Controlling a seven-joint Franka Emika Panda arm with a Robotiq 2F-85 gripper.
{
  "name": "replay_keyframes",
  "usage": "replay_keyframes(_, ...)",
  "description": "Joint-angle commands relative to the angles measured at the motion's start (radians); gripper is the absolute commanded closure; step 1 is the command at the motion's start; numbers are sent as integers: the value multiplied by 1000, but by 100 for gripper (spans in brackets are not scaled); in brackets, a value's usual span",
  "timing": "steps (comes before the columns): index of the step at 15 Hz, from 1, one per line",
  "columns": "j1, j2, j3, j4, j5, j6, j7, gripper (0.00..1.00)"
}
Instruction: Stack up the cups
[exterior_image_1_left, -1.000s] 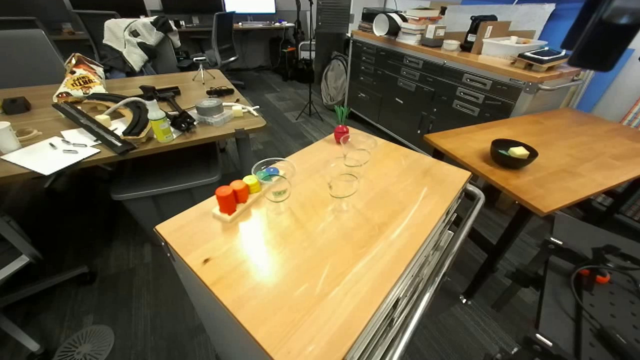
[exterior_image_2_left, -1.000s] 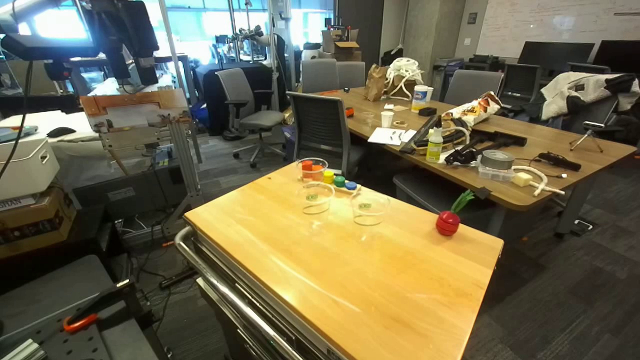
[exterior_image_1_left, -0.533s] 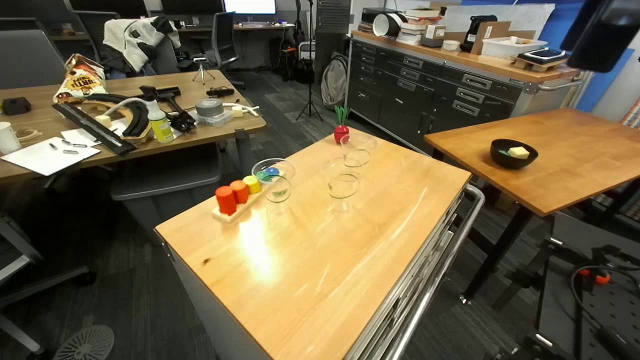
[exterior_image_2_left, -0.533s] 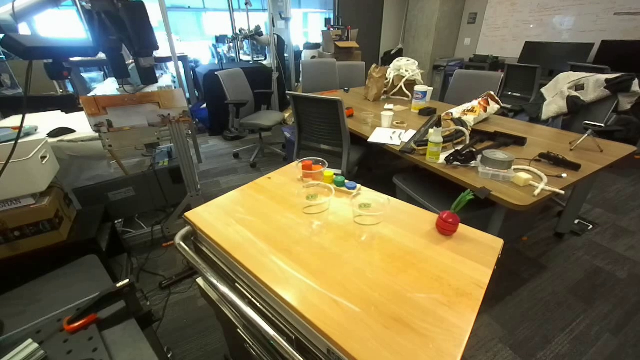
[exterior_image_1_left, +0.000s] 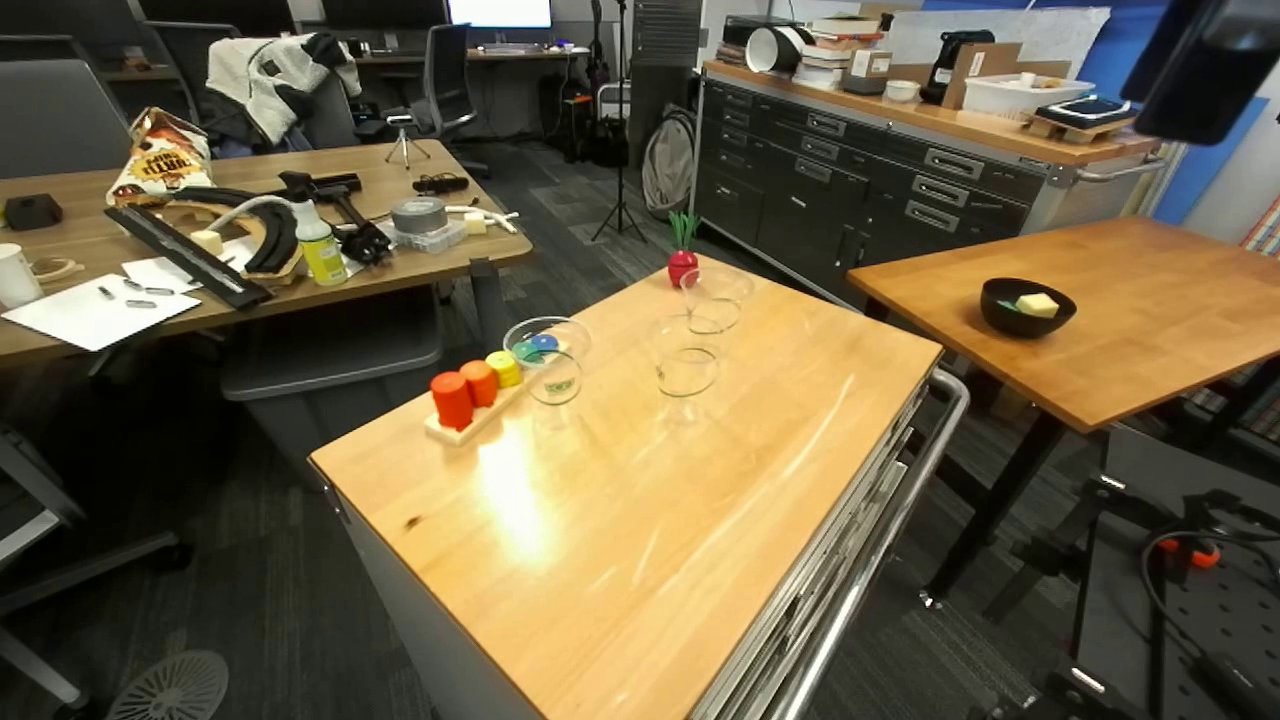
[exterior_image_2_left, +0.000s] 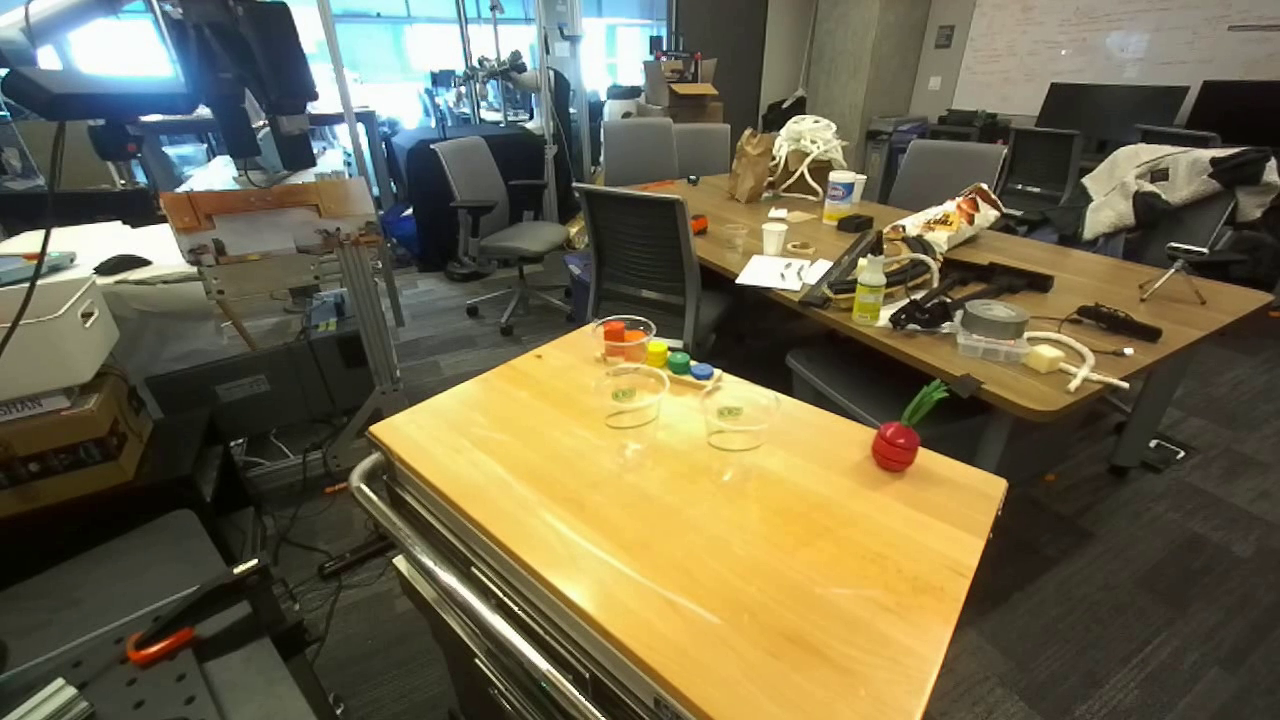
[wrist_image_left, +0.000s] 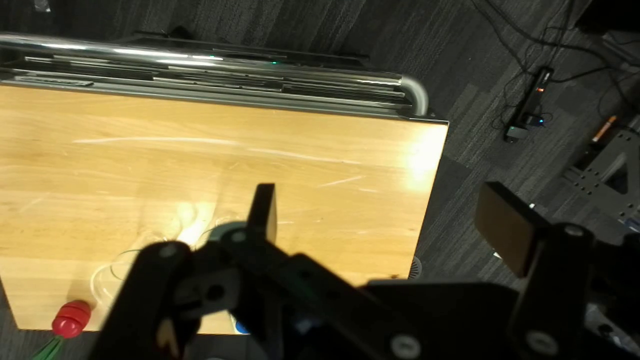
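Note:
Three clear tumblers stand upright and apart on the wooden cart top. In an exterior view there is a near cup (exterior_image_1_left: 556, 380), a middle cup (exterior_image_1_left: 687, 372) and a far cup (exterior_image_1_left: 715, 312). In an exterior view the cups show as a cup (exterior_image_2_left: 625, 348) with red blocks seen through it, a cup (exterior_image_2_left: 633, 400) and a cup (exterior_image_2_left: 740, 420). The wrist view shows one cup (wrist_image_left: 95, 282) partly; the others are mostly hidden behind the left finger. My gripper (wrist_image_left: 382, 215) is wide open and empty, high above and away from the cups; it also shows in an exterior view (exterior_image_2_left: 268, 140).
A wooden strip with coloured blocks (exterior_image_1_left: 480, 382) stands beside the cups. A red radish toy (exterior_image_2_left: 895, 446) is near a cart corner. A metal handle (wrist_image_left: 417, 97) runs along one cart edge. A side table holds a black bowl (exterior_image_1_left: 1025, 318).

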Motion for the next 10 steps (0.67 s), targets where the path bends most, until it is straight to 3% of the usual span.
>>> replay_keyframes(1, 4, 1, -3, 2, -2, -2, 2, 0)
replay_keyframes(5, 4, 1, -3, 2, -2, -2, 2, 0)
replay_keyframes(10, -31, 34, -15, 27, -44, 90, 2, 0)
